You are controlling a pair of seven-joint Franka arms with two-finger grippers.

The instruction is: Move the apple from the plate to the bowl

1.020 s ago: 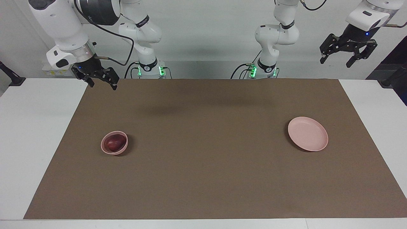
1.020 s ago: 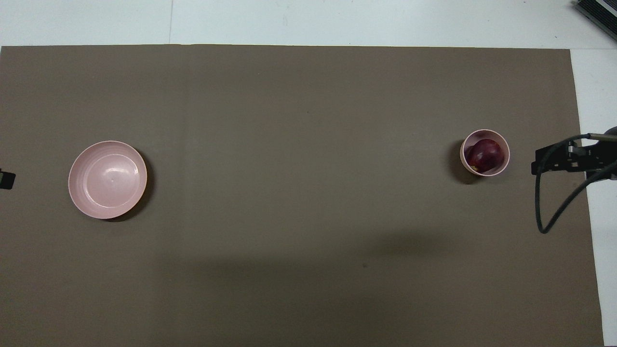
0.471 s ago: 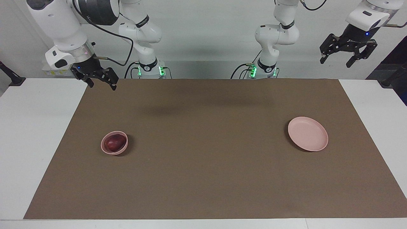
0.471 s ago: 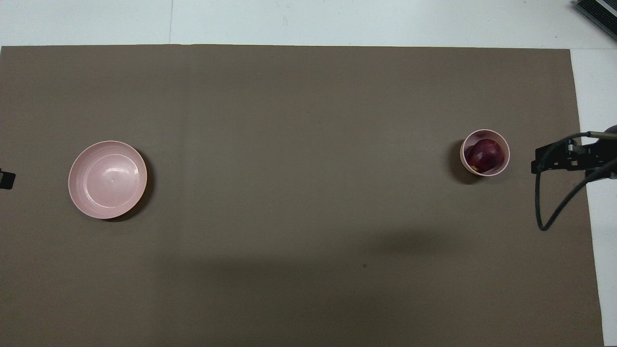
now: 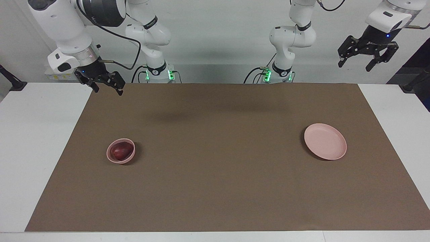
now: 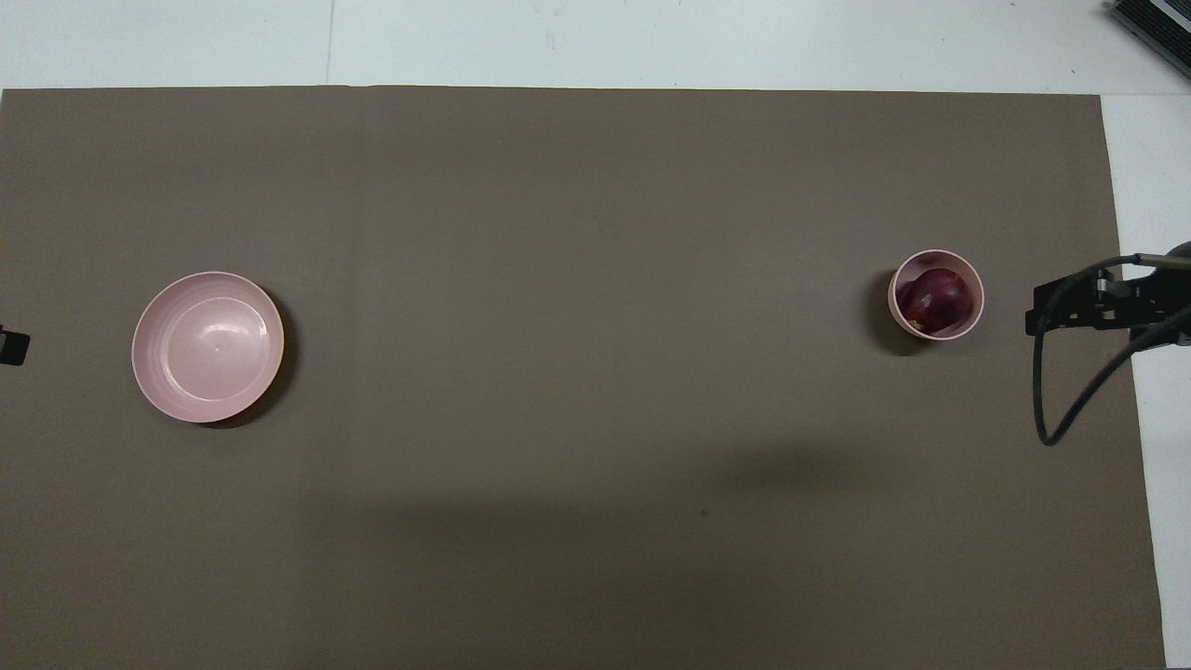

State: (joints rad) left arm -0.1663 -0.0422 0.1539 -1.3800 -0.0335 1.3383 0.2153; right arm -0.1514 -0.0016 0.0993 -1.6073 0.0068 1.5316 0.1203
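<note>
both arms are glossy white with rounded joints and black bands. each base glows with green lights. the right gripper [image 5: 104, 84] and left gripper [image 5: 368, 57] are black linkage claws; black cables loop along the arms.

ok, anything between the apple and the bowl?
Nothing. The apple already sits in the bowl; the plate is bare. Both grippers, right and left, hang open and clear.

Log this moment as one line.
dark red apple: in small deep pink bowl | flat pink plate: bare | left gripper: open, raised | right gripper: open, raised
</note>
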